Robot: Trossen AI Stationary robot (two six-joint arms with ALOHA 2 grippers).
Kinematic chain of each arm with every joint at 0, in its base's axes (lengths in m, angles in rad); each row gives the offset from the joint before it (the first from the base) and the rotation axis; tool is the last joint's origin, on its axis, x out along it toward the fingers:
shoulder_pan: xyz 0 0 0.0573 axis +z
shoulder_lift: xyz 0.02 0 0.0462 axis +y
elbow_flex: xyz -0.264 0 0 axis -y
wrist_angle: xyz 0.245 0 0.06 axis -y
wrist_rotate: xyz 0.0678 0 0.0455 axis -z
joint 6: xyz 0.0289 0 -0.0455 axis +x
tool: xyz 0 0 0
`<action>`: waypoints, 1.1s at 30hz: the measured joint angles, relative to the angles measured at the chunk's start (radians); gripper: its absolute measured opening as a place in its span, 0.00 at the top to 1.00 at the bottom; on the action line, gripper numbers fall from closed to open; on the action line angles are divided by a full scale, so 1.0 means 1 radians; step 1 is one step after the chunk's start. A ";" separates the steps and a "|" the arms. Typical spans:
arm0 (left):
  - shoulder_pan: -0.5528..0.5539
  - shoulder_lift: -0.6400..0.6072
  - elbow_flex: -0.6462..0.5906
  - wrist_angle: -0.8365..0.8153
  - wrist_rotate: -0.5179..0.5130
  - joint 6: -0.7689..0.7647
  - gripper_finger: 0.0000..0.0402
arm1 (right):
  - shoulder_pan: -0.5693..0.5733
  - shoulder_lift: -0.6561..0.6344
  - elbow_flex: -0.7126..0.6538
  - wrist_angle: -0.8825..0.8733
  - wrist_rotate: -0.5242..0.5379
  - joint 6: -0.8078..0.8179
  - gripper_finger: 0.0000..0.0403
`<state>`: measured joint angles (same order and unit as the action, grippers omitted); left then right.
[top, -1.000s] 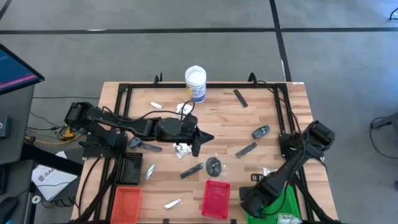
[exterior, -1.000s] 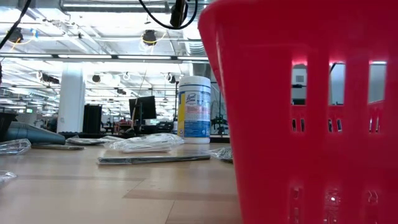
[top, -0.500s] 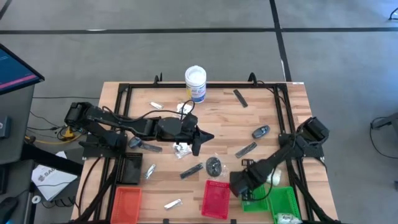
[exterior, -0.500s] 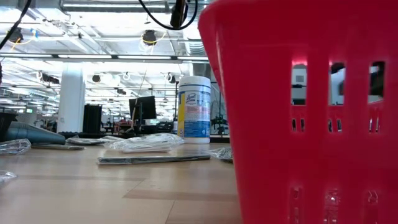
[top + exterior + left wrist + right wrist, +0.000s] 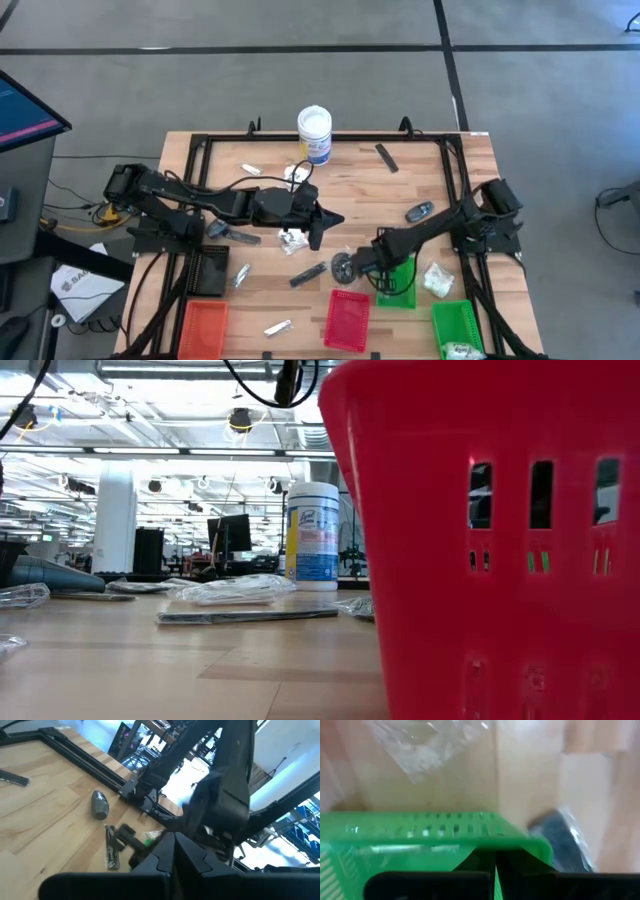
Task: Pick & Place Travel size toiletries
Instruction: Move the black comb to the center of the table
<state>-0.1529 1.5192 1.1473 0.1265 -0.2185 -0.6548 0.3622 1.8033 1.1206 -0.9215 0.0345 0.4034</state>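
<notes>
High view shows toiletries (image 5: 308, 274) scattered mid-frame on bench (image 5: 440, 180): clear packets, black sticks, dark disc (image 5: 343, 265). Right wrist view shows right jaws clamped on green tray (image 5: 420, 827). Left jaws closed, centre frame.

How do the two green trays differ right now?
The held green tray is clamped by the right gripper near the table's middle, beside a dark disc. The free green tray stands ungripped farther right, at the table's edge. The held one is partly hidden under the arm. Both share the same green.
</notes>
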 joint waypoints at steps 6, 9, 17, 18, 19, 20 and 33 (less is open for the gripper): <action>0.004 0.000 0.000 0.000 0.000 0.000 1.00 | 0.052 -0.117 0.000 -0.005 -0.004 0.064 1.00; 0.004 0.000 0.000 0.000 0.001 0.000 1.00 | 0.093 -0.198 0.000 0.001 0.004 0.169 1.00; 0.025 0.000 0.000 0.001 0.006 0.004 1.00 | 0.012 -0.407 0.001 -0.024 0.131 0.266 1.00; 0.032 0.000 0.000 0.001 0.006 0.004 1.00 | -0.030 -0.425 0.001 -0.033 0.134 0.239 1.00; 0.040 0.000 0.000 0.001 0.007 0.004 1.00 | -0.074 -0.440 0.001 -0.043 0.134 0.206 1.00; 0.048 0.000 0.000 0.001 0.013 0.004 1.00 | -0.123 -0.451 0.001 -0.053 0.133 0.168 1.00; 0.241 0.000 0.000 0.002 0.274 0.082 1.00 | -0.831 -0.411 0.002 0.039 -0.058 -0.270 1.00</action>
<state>0.0883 1.5192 1.1477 0.1284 0.0559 -0.5732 -0.4686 1.3926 1.1221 -0.8829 -0.0237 0.1335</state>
